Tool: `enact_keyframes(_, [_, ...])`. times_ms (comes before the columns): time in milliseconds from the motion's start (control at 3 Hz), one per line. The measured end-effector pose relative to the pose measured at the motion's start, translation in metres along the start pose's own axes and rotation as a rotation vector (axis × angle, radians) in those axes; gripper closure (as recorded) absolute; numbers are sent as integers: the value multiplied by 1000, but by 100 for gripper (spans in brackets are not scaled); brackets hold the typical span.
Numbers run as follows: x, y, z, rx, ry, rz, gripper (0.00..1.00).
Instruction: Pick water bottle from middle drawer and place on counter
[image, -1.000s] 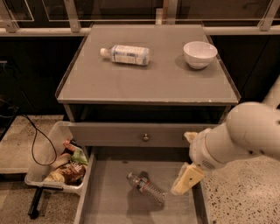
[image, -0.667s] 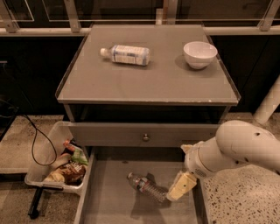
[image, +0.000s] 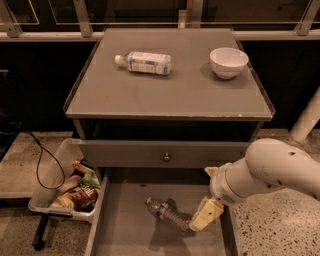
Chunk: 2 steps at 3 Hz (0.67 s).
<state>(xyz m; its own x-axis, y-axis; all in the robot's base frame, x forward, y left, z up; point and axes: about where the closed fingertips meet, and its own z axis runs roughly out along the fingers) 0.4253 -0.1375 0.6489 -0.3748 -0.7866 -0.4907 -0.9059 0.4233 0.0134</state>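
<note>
The water bottle (image: 165, 212) lies on its side on the floor of the open middle drawer (image: 125, 232), with its cap pointing to the back left. My gripper (image: 204, 216), cream-coloured at the end of the white arm (image: 270, 170), is low inside the drawer. It is right at the bottle's bottom end, on its right side. The counter (image: 180, 95) is the grey top of the cabinet above.
A fatter bottle with a white-and-blue label (image: 145, 62) lies on the counter at the left and a white bowl (image: 228, 61) stands at the right. The upper drawer front has a knob (image: 166, 156). A clear bin of snack packets (image: 70, 192) and a black cable (image: 42, 162) are on the floor at the left.
My arm has come down and to the left into the drawer. The gripper went from beside the bottle to right at its bottom end. The bottle has not moved.
</note>
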Motion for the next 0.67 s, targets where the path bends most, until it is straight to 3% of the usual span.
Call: enact_keyframes(667, [9, -5, 62, -60, -114, 11, 0])
